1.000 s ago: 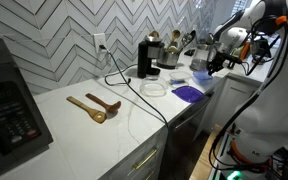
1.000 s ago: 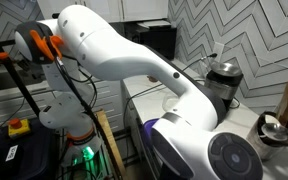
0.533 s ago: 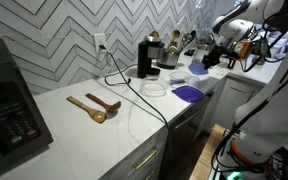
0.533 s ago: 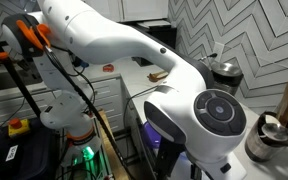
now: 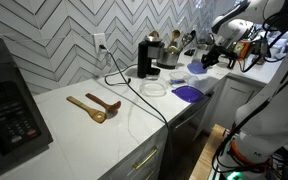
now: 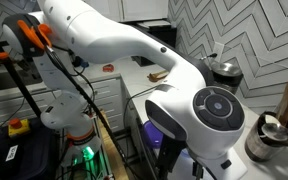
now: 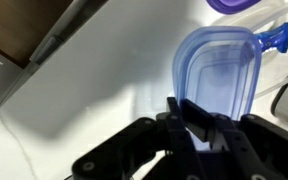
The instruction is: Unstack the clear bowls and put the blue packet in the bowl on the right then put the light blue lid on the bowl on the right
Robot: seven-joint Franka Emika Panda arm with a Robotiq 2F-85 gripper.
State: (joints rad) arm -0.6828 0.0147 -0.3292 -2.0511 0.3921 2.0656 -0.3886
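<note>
Wrist view has the gripper (image 7: 189,115) coming up from the bottom edge, its dark fingers clamped on the near edge of the light blue lid (image 7: 216,80). The lid fills the centre-right of the frame, and it looks lifted clear of the pale counter (image 7: 84,100). A darker blue scrap (image 7: 279,38) sits at the lid's upper-right corner. It may be the blue packet, but I cannot tell. A purple flat thing (image 7: 246,5) cuts across the top right.

In an exterior view the gripper (image 5: 208,60) hangs in the upper right, and the clear bowls (image 5: 154,88) show only as faint glassy rings to its lower left. Two stand apart there.

The step in hand appears to be lidding the right bowl. To do it well, keep the thin lid level, centre it over the rim before lowering, and let go only once it rests all round. An edge pinch like this could let it tilt.

The counter is white stone under a grey herringbone tile wall (image 5: 64,35). Two wooden spoons (image 5: 94,106) lie at centre left, and a black coffee maker (image 5: 144,58) with a trailing cable (image 5: 134,95) stands by the wall.
</note>
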